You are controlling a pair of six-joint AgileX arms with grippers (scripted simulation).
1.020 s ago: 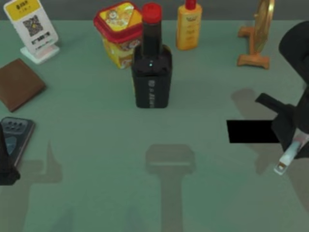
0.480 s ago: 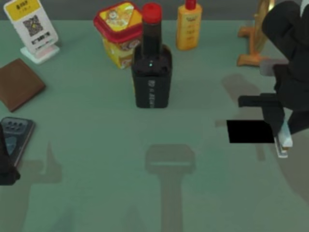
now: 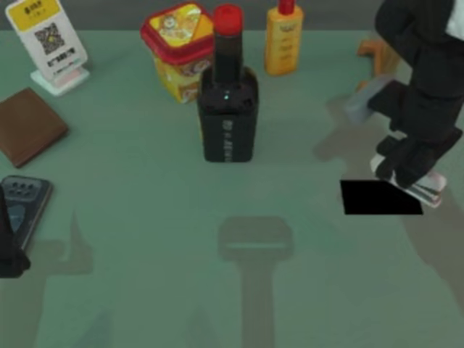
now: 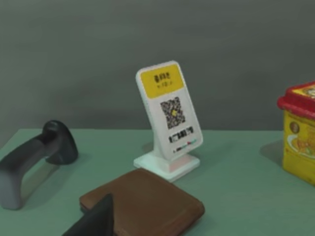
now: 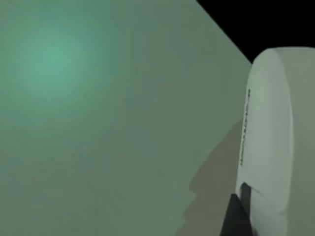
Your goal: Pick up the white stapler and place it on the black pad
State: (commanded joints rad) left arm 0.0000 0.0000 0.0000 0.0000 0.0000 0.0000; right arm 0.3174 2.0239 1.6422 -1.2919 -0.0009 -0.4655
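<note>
At the near left edge of the table [image 3: 145, 239], the parked left gripper [image 3: 9, 254] is seen as a dark shape beside a dark grey device with buttons [image 3: 25, 203]; whether its fingers are spread or pressed together cannot be told. On the right side, the black pad [image 3: 377, 197] lies flat, and the white stapler [image 3: 424, 190] is held just over its far right corner, pinched in the right gripper [image 3: 409, 170], whose fingers are closed on it; whether stapler and pad touch cannot be told. In the right wrist view the stapler's rounded white body [image 5: 268, 137] fills the frame edge above the green surface. Farther back, a brown square pad [image 3: 27, 125] lies at the left, and a tall dark bottle with a red cap [image 3: 228, 94] stands mid-table. At the far edge stand a white sign [image 3: 47, 43] with a yellow header and a QR code, its small print unreadable, a closed yellow tub with a red lid [image 3: 177, 47], a yellow bottle [image 3: 283, 40] and a wooden stand [image 3: 377, 54] partly hidden by the right arm. A grey handheld scanner [image 4: 34, 157] is shown only by the left wrist view.
</note>
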